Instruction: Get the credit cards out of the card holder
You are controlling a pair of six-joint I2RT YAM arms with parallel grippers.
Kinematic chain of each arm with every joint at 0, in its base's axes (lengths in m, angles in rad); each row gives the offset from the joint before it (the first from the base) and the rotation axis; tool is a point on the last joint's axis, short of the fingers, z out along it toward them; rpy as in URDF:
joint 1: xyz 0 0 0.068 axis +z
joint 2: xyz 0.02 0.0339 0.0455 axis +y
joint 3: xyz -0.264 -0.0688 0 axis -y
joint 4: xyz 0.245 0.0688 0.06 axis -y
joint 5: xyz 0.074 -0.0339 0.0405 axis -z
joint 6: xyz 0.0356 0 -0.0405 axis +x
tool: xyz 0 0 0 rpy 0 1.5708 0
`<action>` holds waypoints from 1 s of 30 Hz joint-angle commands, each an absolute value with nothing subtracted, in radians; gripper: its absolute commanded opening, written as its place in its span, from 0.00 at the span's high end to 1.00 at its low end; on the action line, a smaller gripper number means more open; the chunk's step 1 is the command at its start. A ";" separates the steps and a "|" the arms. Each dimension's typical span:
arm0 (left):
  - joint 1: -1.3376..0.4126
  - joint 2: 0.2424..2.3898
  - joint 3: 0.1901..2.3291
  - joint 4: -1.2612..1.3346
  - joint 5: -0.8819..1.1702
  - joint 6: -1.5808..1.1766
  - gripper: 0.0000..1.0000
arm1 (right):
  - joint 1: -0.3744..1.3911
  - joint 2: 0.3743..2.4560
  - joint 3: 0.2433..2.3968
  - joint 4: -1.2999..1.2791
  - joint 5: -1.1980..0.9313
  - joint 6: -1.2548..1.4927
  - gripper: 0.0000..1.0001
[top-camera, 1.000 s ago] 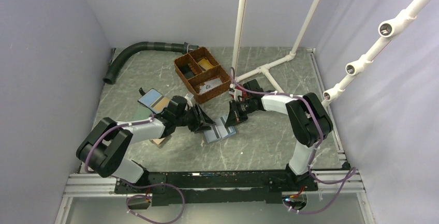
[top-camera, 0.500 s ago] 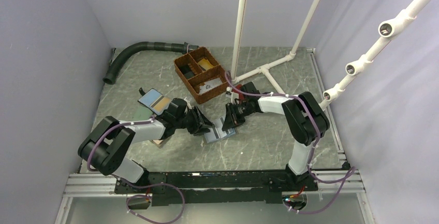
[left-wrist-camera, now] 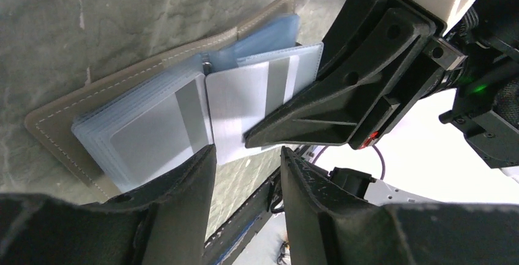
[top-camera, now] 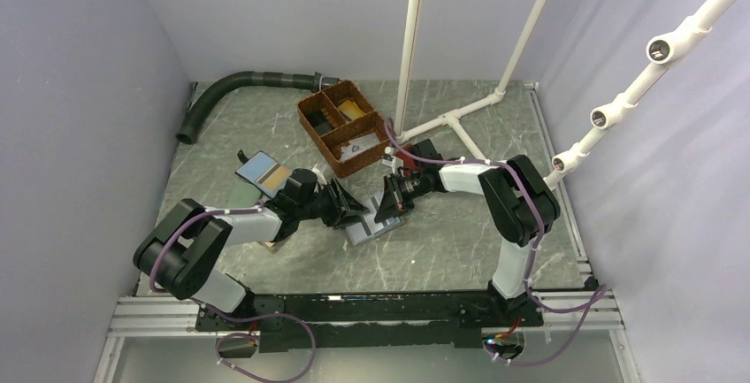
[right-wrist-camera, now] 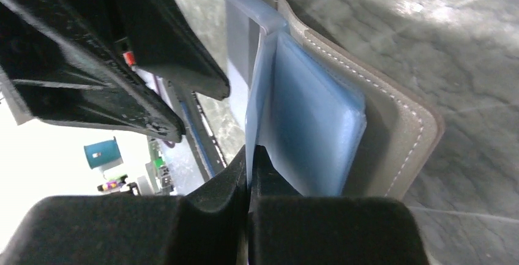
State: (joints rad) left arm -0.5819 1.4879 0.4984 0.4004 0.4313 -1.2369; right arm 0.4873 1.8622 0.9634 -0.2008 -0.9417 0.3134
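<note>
The card holder (top-camera: 364, 231) lies open on the table between my two grippers, taupe cover (left-wrist-camera: 61, 118) down and light blue sleeves up. Pale grey-white credit cards (left-wrist-camera: 153, 133) with a grey stripe show in its leaves. My right gripper (right-wrist-camera: 250, 150) is shut on a thin pale leaf (right-wrist-camera: 256, 93) standing up from the holder's right half. In the left wrist view that leaf reads as a striped card (left-wrist-camera: 257, 103); whether a sleeve is still round it I cannot tell. My left gripper (left-wrist-camera: 248, 152) is open at the holder's near edge, with only table showing between its fingers.
A brown basket (top-camera: 345, 126) with compartments stands just behind the holder. A blue wallet with a tan panel (top-camera: 264, 171) lies at the left by my left arm. A black hose (top-camera: 239, 87) curves along the back left, and white pipes (top-camera: 451, 122) rise at the back right.
My right gripper has slid left and nearer onto the holder's right half. The holder has shifted slightly with it. The left arm has barely moved.
</note>
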 commanded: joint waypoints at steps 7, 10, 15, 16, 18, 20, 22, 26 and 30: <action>-0.574 1.413 0.480 0.439 0.417 -1.254 0.49 | 0.435 1.787 0.915 0.037 -1.177 0.445 1.00; -0.574 1.390 0.462 0.456 0.410 -1.266 0.47 | 0.433 1.790 0.908 0.070 -1.211 0.470 1.00; -0.574 1.410 0.428 0.637 0.450 -1.313 0.48 | 0.433 1.795 0.894 0.156 -1.268 0.528 1.00; -0.573 1.417 0.428 0.656 0.457 -1.317 0.48 | 0.432 1.792 0.891 0.169 -1.275 0.538 1.00; -0.574 1.427 0.432 0.678 0.463 -1.323 0.48 | 0.434 1.789 0.886 0.189 -1.286 0.555 1.00; -0.574 1.432 0.426 0.704 0.463 -1.335 0.49 | 0.434 1.786 0.882 0.209 -1.296 0.570 1.00; -0.574 1.434 0.413 0.731 0.456 -1.349 0.50 | 0.435 1.782 0.880 0.217 -1.302 0.577 1.00; -0.573 1.438 0.411 0.748 0.456 -1.360 0.52 | 0.436 1.780 0.873 0.260 -1.319 0.614 1.00; -0.574 1.461 0.403 0.805 0.462 -1.380 0.55 | 0.436 1.785 0.865 0.314 -1.339 0.660 1.00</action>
